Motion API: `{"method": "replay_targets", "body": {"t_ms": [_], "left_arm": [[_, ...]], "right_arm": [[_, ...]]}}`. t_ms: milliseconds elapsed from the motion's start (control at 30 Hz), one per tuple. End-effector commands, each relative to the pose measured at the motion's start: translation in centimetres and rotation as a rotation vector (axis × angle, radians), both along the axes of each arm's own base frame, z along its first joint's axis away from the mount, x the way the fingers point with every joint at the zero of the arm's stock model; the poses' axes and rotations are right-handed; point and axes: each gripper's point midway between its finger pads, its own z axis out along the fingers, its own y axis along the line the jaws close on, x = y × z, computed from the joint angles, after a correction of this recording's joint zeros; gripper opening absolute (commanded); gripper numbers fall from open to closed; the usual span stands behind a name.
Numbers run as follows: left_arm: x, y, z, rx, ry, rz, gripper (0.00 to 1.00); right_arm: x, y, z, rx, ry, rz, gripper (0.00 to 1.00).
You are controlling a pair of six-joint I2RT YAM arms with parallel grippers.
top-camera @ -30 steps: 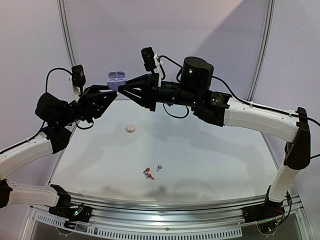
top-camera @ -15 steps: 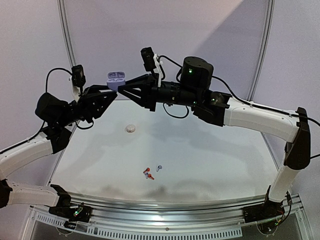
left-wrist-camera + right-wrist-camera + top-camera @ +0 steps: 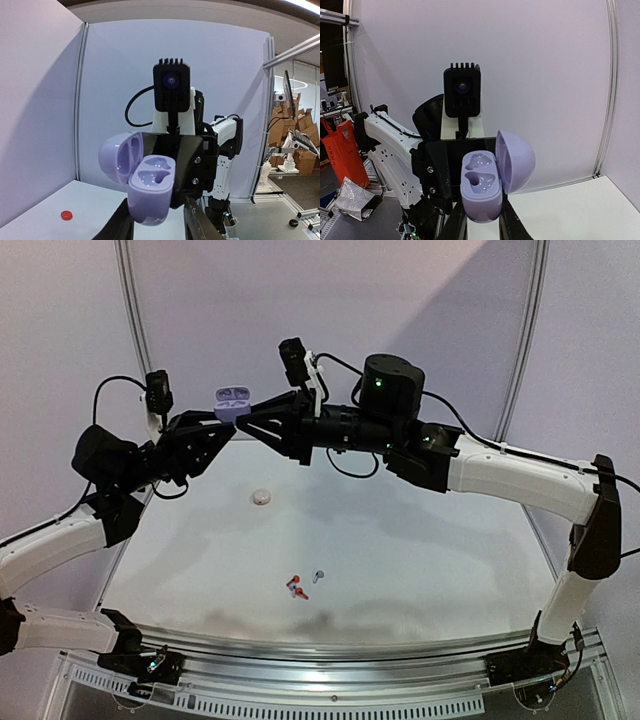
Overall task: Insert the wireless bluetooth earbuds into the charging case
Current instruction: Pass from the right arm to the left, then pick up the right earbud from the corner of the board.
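Clamping one open lavender case [image 3: 231,398]: right pincer [image 3: 481,227].

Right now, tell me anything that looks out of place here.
The lavender charging case hangs in the air with its lid open and both sockets empty. The left pincer is part open around it and only the right pincer grips it. The earbuds meant for it lie loose on the table below.

Table [image 3: 420,550] (earbuds [image 3: 296,586], white disc [image 3: 261,497])
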Motion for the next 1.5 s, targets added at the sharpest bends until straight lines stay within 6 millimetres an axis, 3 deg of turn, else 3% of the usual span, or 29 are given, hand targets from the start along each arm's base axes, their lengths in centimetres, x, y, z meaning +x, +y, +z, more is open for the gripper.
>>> {"method": "replay_targets", "body": {"t_ms": [0,167,367,533,733,900,967,1033,1133,1233,1467], "left_arm": [[-0.7,-0.2,1.0,-0.010,-0.038,-0.018,0.35],[-0.7,-0.2,1.0,-0.011,-0.040,-0.019,0.29],[-0.8,-0.2,1.0,-0.007,-0.054,-0.018,0.01],[-0.8,-0.1,0.8,-0.003,-0.063,-0.011,0.00],[0.2,0.5,0.0,0.001,-0.066,0.081,0.00],[1.4,1.4,-0.1,-0.012,-0.077,0.191,0.00],[2.2,1.7,-0.8,-0.008,-0.075,0.244,0.00],[3.2,2.3,-1.6,-0.004,-0.080,0.323,0.00],[4.5,3.7,-3.2,0.002,-0.091,0.463,0.00],[4.9,4.6,-5.5,0.024,-0.108,0.559,0.00],[3.4,5.4,-9.1,0.028,-0.074,0.583,0.00]], "right_arm": [[0.8,0.8,-1.7,-0.051,0.011,-0.029,0.09],[0.8,0.8,-1.7,-0.053,0.011,-0.028,0.09],[0.9,0.9,-2.7,-0.091,0.018,-0.037,0.09],[0.9,0.7,-2.5,-0.090,0.012,-0.044,0.10],[2.2,0.1,-3.1,-0.095,0.048,-0.124,0.41],[4.1,-1.6,-3.7,-0.099,0.134,-0.248,0.53],[6.1,-3.0,-4.4,-0.116,0.212,-0.358,0.58],[8.4,-4.9,-6.6,-0.185,0.316,-0.519,0.59],[11.7,-9.4,-10.6,-0.276,0.501,-0.845,0.59],[12.3,-12.6,-15.3,-0.390,0.668,-1.053,0.55],[10.8,-12.8,-26.0,-0.679,0.959,-1.174,0.57]]}}
